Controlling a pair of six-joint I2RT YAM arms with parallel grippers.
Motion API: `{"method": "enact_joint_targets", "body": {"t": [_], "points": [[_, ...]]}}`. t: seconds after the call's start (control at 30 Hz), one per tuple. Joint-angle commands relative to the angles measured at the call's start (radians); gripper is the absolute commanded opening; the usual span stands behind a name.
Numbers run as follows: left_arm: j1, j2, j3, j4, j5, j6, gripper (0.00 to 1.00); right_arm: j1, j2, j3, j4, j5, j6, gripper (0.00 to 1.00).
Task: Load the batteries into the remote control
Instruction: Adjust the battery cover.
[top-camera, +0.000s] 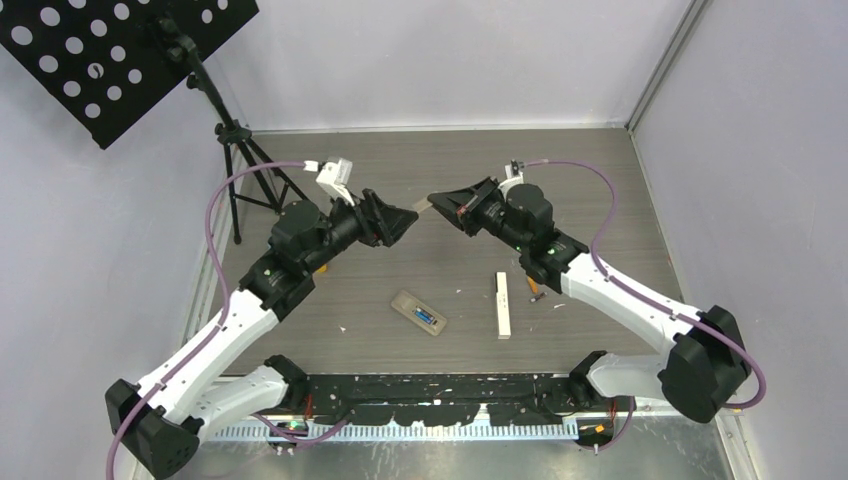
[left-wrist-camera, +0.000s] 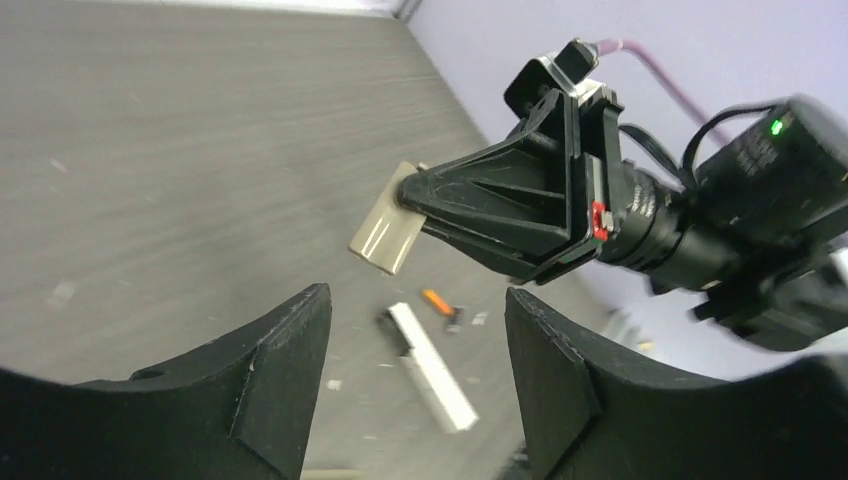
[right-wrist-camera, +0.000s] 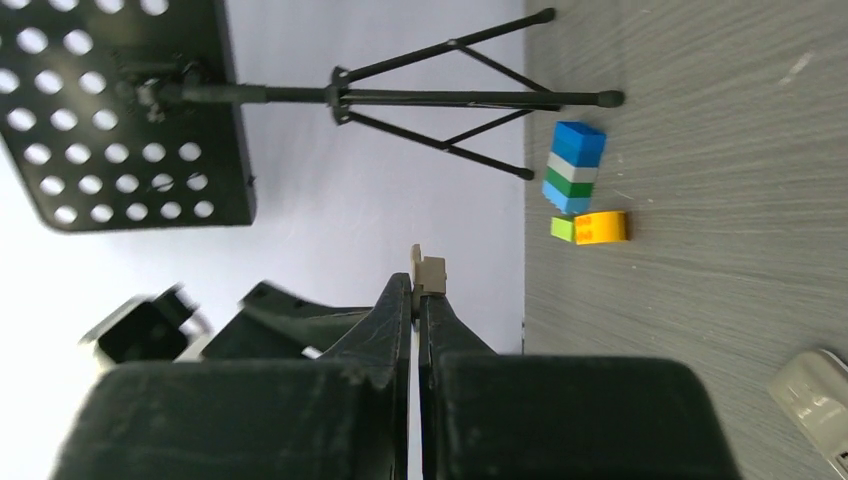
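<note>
Batteries: the blue battery (top-camera: 428, 319) lies in the open bay of the grey remote (top-camera: 419, 312); the orange battery (top-camera: 533, 286) lies loose on the worktop (top-camera: 400, 160), just beside the white remote (top-camera: 503, 305) and close to the right forearm.
Axis: the blue battery lies along the grey remote's length, a diagonal from far left to near right in the top view; the white remote points straight away from the arm bases.
Shapes: the batteries are tiny thin cylinders; the grey remote is a rounded slab, the white one a narrow bar with a dark far end; the worktop is grey with a wood grain.
Right fingers (right-wrist-camera: 400, 320): pressed together on a thin beige cover (left-wrist-camera: 385, 232), a flat ridged plate held in the air.
Left fingers (left-wrist-camera: 285, 345): spread wide and empty, facing the cover's free end, not touching it.
Relation: both batteries lie on the near side of the raised fingers, well apart from them.
Surroundings: stacked toy blocks (right-wrist-camera: 577, 167) and a black music stand (top-camera: 120, 60) stand at the far left.
</note>
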Motion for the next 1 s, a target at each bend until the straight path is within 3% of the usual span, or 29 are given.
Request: {"method": "enact_joint_targets", "body": {"t": [0.0, 0.2, 0.33, 0.5, 0.73, 0.97], "points": [[0.004, 0.011, 0.016, -0.047, 0.052, -0.45, 0.66, -0.004, -0.075, -0.034, 0.234, -0.073, -0.085, 0.0], [0.006, 0.092, -0.031, 0.195, 0.221, -0.726, 0.66, -0.004, -0.103, -0.087, 0.391, -0.154, -0.041, 0.0], [0.007, 0.126, -0.102, 0.416, 0.244, -0.858, 0.61, -0.005, -0.108, -0.084, 0.396, -0.172, -0.028, 0.0], [0.008, 0.11, -0.11, 0.449, 0.231, -0.854, 0.61, -0.004, -0.125, -0.095, 0.387, -0.162, -0.02, 0.0], [0.014, 0.051, -0.131, 0.405, 0.182, -0.809, 0.69, -0.004, -0.156, -0.109, 0.364, -0.15, -0.028, 0.0], [0.019, 0.07, -0.122, 0.448, 0.199, -0.817, 0.46, -0.005, -0.15, -0.116, 0.361, -0.174, -0.031, 0.0]]}}
